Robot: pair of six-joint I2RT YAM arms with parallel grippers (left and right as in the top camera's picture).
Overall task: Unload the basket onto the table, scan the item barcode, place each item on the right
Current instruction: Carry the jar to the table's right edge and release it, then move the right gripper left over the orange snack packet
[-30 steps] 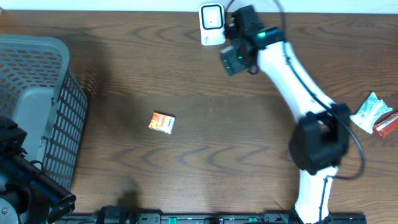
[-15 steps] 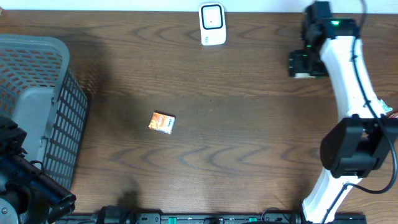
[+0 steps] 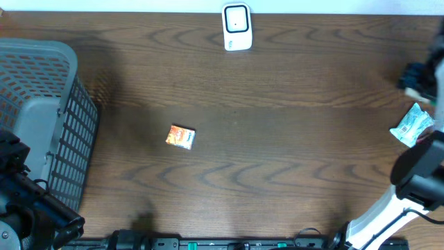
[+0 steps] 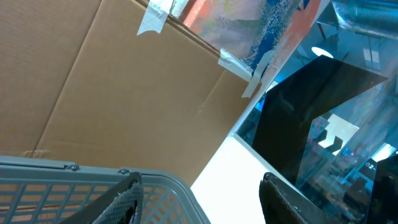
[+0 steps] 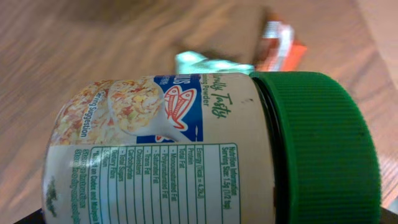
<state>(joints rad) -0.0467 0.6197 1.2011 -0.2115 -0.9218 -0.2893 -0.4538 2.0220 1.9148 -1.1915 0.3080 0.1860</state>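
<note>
The right tool (image 3: pixel 417 75) is pinching a jar (image 5: pixel 186 149) with a green lid at the right edge of the surface (image 3: pixel 277 173), just above some packets (image 3: pixel 414 125). The left tool (image 4: pixel 200 186) is sitting spread apart by the gray basket (image 4: pixel 62 180).

Desk (image 3: pixel 291 139) open through the middle, cluttered at its edges.
Bare wood runs from the scanner (image 3: pixel 236 28) at the far edge to the small orange packet (image 3: pixel 181 137). The basket (image 3: pixel 41 118) walls off the left edge, and loose packets (image 3: pixel 414 125) lie at the right edge, close in front of the jar (image 5: pixel 186 149) I carry.
</note>
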